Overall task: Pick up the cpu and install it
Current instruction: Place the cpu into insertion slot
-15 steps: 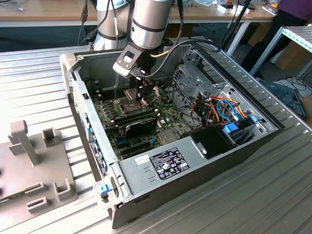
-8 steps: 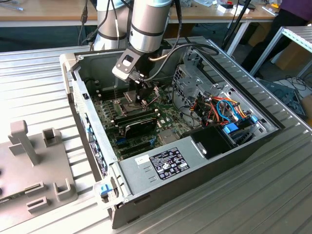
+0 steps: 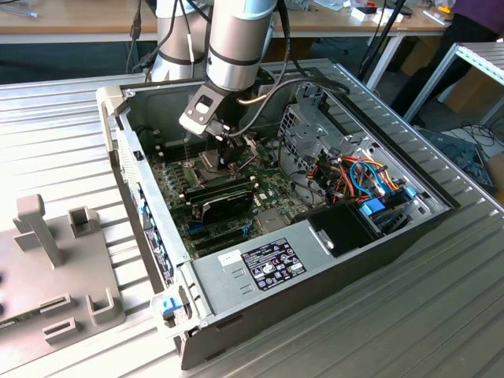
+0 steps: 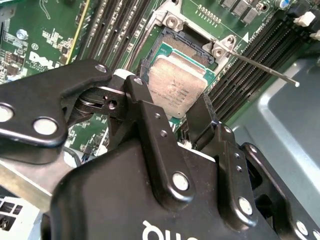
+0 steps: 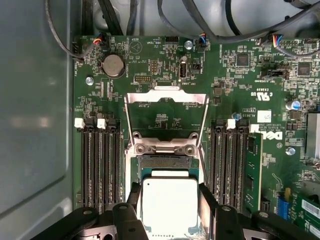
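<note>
Toward eleven o'clock inside the open grey metal computer case (image 3: 126, 134), as the exterior view shows it, the arm's black two-fingered gripper (image 3: 224, 151) reaches down onto the green motherboard (image 3: 268, 197). In both wrist views the gripper (image 4: 172, 95) (image 5: 170, 190) is closed on the cpu (image 4: 177, 85) (image 5: 170, 207), a small flat square chip with a silvery-grey metal top. One black finger (image 5: 136, 192) presses each of two opposite edges. The chip lies over the dark square socket (image 5: 165, 162); whether it is fully seated I cannot tell. The socket's hinged silver metal frame (image 5: 165, 95) stands swung open beyond the chip, and a thin metal lever rod (image 4: 265, 67) juts out beside it. Black memory slots (image 5: 100, 165) flank the socket on both sides. In the exterior view a black oblong module (image 3: 224, 201) sits at six o'clock from the gripper, and a grey plastic fixture (image 3: 47, 268) rests on the ribbed metal table (image 3: 441, 315) at eight o'clock from the case.
</note>
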Tool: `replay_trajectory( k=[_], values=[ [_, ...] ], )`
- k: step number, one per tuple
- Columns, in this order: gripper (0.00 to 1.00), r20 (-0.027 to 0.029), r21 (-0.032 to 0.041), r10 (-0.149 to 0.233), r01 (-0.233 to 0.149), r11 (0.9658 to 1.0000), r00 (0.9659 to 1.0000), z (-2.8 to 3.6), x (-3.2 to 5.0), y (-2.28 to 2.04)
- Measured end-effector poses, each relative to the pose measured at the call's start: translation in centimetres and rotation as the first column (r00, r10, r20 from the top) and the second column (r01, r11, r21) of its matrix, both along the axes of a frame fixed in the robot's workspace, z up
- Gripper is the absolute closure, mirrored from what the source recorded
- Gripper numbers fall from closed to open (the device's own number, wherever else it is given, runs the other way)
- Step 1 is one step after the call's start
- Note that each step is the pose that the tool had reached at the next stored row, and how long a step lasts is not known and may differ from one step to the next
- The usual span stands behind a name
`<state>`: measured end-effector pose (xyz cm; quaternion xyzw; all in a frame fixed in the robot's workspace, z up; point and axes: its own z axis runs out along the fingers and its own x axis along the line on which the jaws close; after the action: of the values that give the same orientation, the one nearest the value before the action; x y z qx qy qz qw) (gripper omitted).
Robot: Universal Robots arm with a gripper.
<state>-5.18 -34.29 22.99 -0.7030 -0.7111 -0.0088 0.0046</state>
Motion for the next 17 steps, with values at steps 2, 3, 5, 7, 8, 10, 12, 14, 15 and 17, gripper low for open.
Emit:
replay_trajectory(
  k=[2, 3, 5, 7, 8, 10, 12, 14, 15, 17],
  values=[
    [0.45, 0.0001, -0.0001, 0.0, 0.0, 1.0, 1.0, -0.39, -0.05, 0.0],
    [0.45, 0.0005, -0.0001, 0.0, 0.0, 1.0, 1.0, -0.62, -0.04, 0.0],
    [0.45, 0.0008, 0.0, 0.0, 0.0, 1.0, 1.0, -0.9, -0.05, 0.0],
    [0.45, 0.0007, -0.0001, 0.0, 0.0, 1.0, 1.0, -0.94, -0.05, 0.0],
    [0.45, 0.0006, -0.0003, 0.0, 0.0, 1.0, 1.0, -0.94, -0.05, 0.0],
    [0.45, 0.0008, 0.0, 0.0, 0.0, 1.0, 1.0, -0.95, -0.05, 0.0],
    [0.45, 0.0011, 0.0005, 0.0, 0.0, 1.0, 1.0, -1.06, -0.04, 0.01],
    [0.45, 0.0007, 0.0, 0.0, 0.0, 1.0, 1.0, -1.22, -0.05, 0.0],
    [0.45, 0.0008, 0.0001, 0.0, 0.0, 1.0, 1.0, -1.31, -0.05, 0.0],
    [0.45, 0.0008, 0.0001, 0.0, 0.0, 1.0, 1.0, -1.51, -0.05, 0.0]
  ],
)
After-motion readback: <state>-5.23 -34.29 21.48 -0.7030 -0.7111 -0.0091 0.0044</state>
